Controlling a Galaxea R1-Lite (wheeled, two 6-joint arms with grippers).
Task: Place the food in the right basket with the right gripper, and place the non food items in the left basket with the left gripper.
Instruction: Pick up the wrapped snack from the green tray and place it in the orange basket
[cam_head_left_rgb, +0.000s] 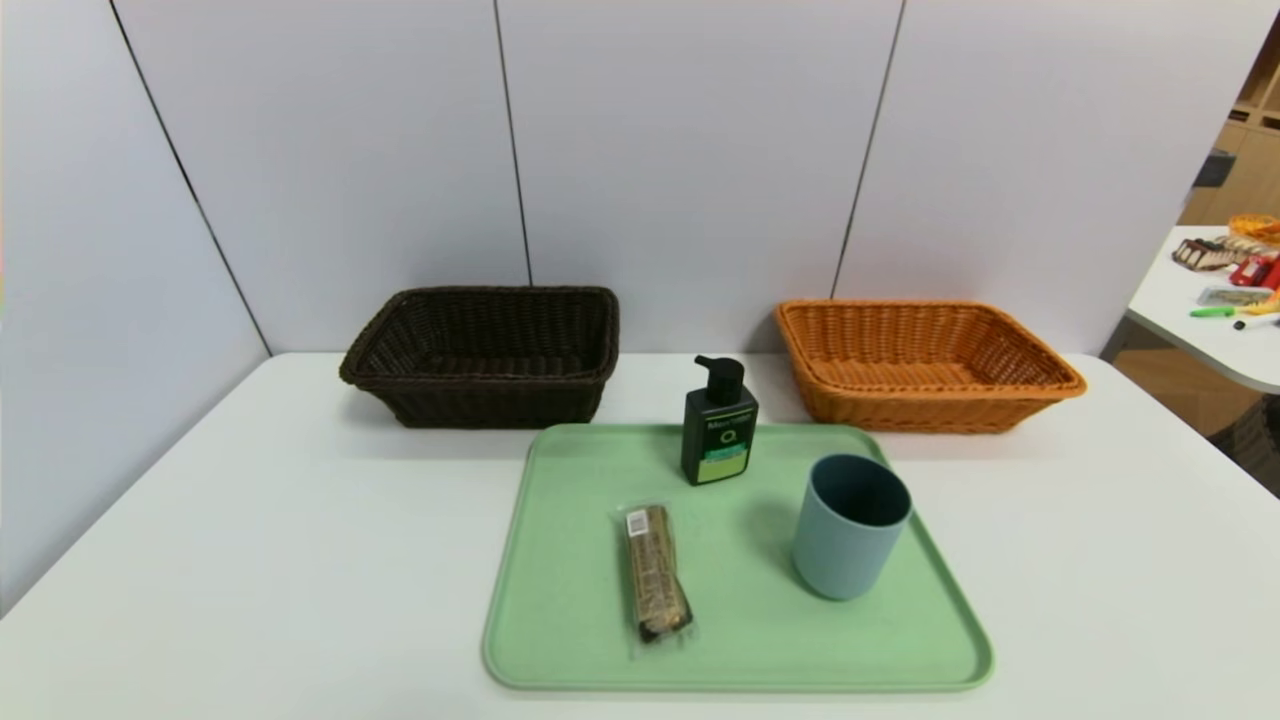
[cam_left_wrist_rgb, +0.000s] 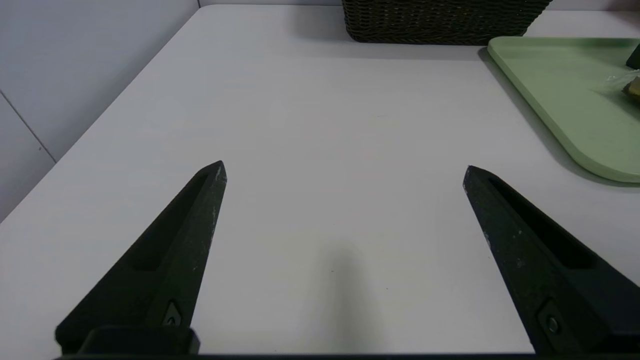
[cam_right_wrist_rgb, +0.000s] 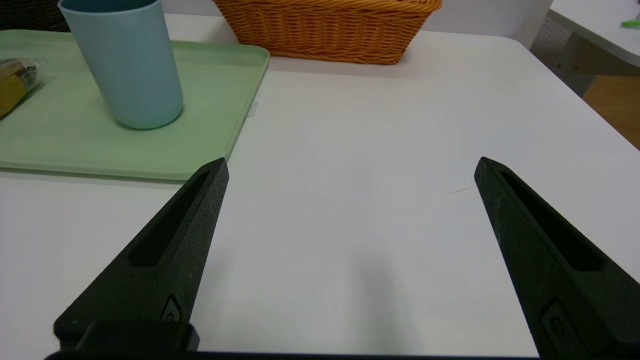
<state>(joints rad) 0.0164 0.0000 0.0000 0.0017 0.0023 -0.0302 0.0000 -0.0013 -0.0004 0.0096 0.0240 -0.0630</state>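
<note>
A brown snack bar (cam_head_left_rgb: 657, 572) in clear wrapper lies on the green tray (cam_head_left_rgb: 560, 620), its white label at the far end. A black pump bottle (cam_head_left_rgb: 718, 425) with a green label stands at the tray's back edge. A blue-grey cup (cam_head_left_rgb: 850, 525) stands upright on the tray's right side, also seen as cup (cam_right_wrist_rgb: 127, 60) in the right wrist view. The dark brown basket (cam_head_left_rgb: 485, 355) sits back left, the orange basket (cam_head_left_rgb: 920, 365) back right. My left gripper (cam_left_wrist_rgb: 342, 170) is open over bare table left of the tray. My right gripper (cam_right_wrist_rgb: 350, 167) is open over bare table right of the tray. Neither shows in the head view.
The white table (cam_head_left_rgb: 250, 520) meets grey wall panels at the back and left. A second table (cam_head_left_rgb: 1215, 310) with small items stands at the far right, beyond a gap.
</note>
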